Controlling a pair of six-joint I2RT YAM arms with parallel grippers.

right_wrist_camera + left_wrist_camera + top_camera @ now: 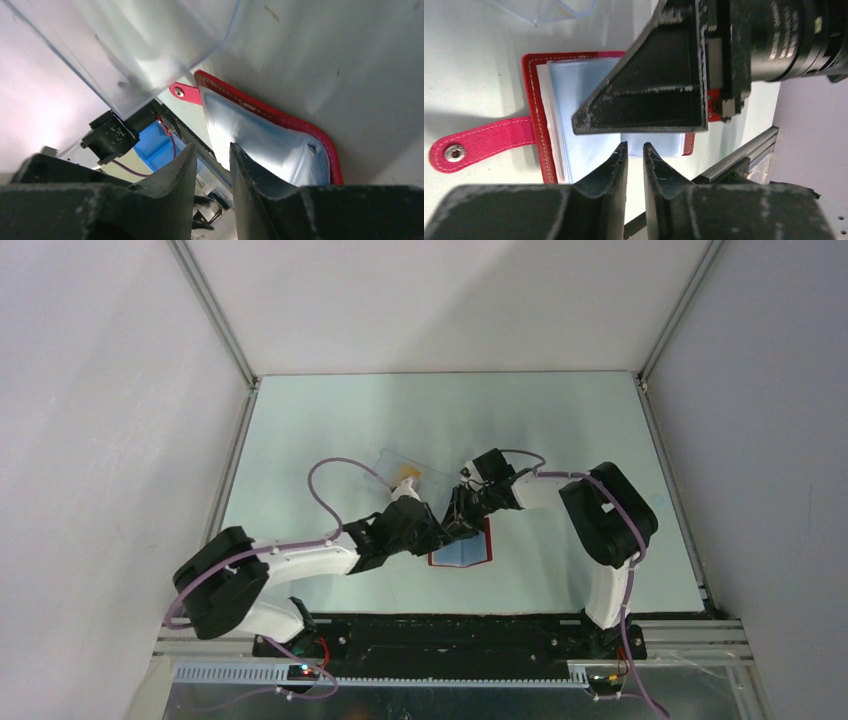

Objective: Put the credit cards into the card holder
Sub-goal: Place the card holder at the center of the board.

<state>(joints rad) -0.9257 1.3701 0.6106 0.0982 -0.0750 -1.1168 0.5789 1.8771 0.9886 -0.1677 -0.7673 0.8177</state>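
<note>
Left gripper [635,150] and right gripper [212,150] slightly parted, empty; open wallet's [540,100] red edge just beyond their tips.

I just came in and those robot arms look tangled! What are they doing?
The left arm and the right arm both bend over a red card holder lying open on the table. Each arm's jaws stand slightly apart with nothing between them. The right jaws are just above the holder's blue-grey sleeves. Something orange-tan, probably a card, sits in the clear box behind. No card shows in the holder yet.
</note>
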